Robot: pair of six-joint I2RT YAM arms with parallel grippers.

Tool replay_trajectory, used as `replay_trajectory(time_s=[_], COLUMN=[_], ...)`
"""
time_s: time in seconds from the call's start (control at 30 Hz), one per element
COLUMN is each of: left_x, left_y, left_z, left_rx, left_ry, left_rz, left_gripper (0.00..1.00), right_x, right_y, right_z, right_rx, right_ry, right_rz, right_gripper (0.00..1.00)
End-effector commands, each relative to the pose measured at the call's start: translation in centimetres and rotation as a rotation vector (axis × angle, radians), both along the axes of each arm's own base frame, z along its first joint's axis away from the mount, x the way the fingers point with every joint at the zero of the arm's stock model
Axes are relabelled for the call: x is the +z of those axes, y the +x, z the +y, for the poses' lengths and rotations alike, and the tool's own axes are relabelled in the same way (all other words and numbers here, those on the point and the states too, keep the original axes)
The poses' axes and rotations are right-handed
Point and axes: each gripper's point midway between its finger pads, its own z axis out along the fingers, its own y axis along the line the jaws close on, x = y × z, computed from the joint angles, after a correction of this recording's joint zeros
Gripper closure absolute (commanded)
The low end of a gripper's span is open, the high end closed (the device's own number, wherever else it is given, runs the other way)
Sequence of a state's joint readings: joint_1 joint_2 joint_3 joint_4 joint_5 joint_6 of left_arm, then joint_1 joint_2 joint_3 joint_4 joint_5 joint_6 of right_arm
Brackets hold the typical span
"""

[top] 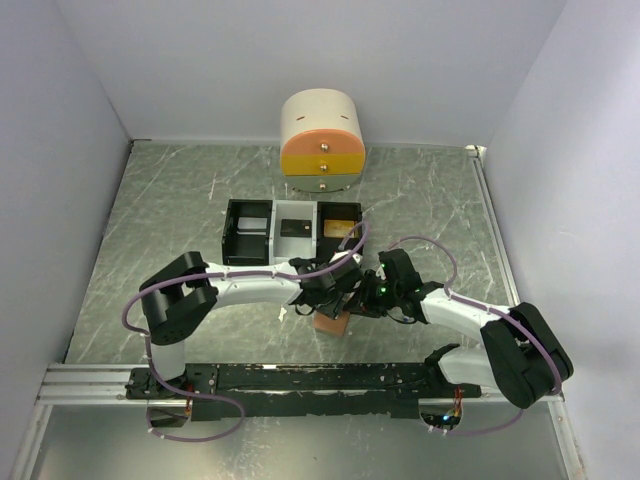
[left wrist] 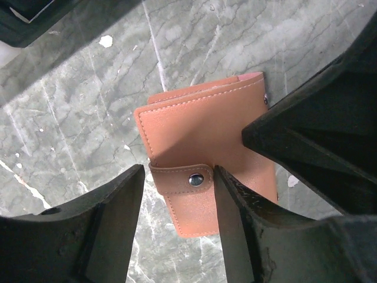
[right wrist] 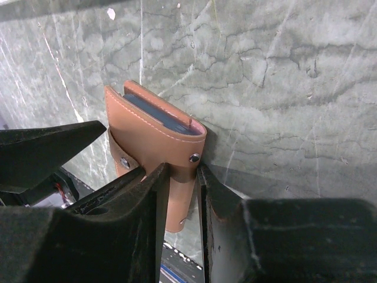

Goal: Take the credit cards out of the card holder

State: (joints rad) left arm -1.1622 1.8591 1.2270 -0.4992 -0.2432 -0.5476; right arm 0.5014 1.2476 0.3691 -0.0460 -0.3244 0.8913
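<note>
The two black fingers of the left gripper (left wrist: 178, 177) fill the bottom of the left wrist view. They stand apart with nothing clamped. The strap (left wrist: 177, 187) of the card holder (left wrist: 200, 127) lies in the gap between them, its edges right at their inner faces; I cannot tell whether they touch it. The single tan leather holder sits just beyond the fingertips on the marbled table (left wrist: 235, 41), folded shut, and one corner runs behind the finger on the right of that view.

The right gripper (right wrist: 181, 172) has its two fingers drawn close together on a narrow strip of the holder's leather and grips it. The body of the holder rises past the fingertips.

In all there are two grippers and one holder. Three metal snaps (right wrist: 194, 157) show in the right wrist view. The left wrist view shows one on the strap and a smaller one at the far corner.

Only the right wrist view shows the holder's top edge, where a blue-grey layer sits between the leather leaves; I cannot tell whether it is card or lining.

Only the top view shows the whole tray (top: 228, 232), well beyond both pairs of fingers. It has three compartments:
- **Middle:** one dark card (top: 293, 228).
- **Right:** one orange-gold card (top: 338, 228).
- **Left:** something pale that I cannot make out.

Behind the tray stands one rounded drawer unit (top: 321, 125).
</note>
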Motion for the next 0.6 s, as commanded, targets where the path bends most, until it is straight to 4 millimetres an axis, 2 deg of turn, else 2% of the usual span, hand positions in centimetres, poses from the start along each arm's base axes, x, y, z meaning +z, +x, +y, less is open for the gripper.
replay_trajectory(time_s=[0.0, 0.07, 0.17, 0.33, 0.57], left_x=[-3.0, -3.2, -3.4, -2.6, -1.5], left_y=[-2.0, -2.0, -1.9, -1.5, -1.7], left_z=[2.7, 2.6, 2.3, 1.8, 0.1], left_rx=[-0.011, -0.018, -0.021, -0.009, -0.010], left_ry=[0.116, 0.114, 0.114, 0.080, -0.022], left_rz=[0.059, 0.060, 0.061, 0.036, 0.059], left_gripper=[0.38, 0.42, 0.55, 0.74, 0.83], right_x=[-3.7, -3.7, -3.9, -3.8, -4.1], right_y=[-1.8, -1.8, -1.9, -1.9, -1.9], right_z=[-3.2, -3.1, -3.2, -3.3, -3.6], right_rx=[-0.043, -0.038, -0.037, -0.044, -0.043], right_ry=[-0.165, -0.160, -0.167, -0.169, -0.190], right_rz=[0.075, 0.078, 0.084, 0.081, 0.085], right_gripper=[0.74, 0.74, 0.74, 0.74, 0.74])
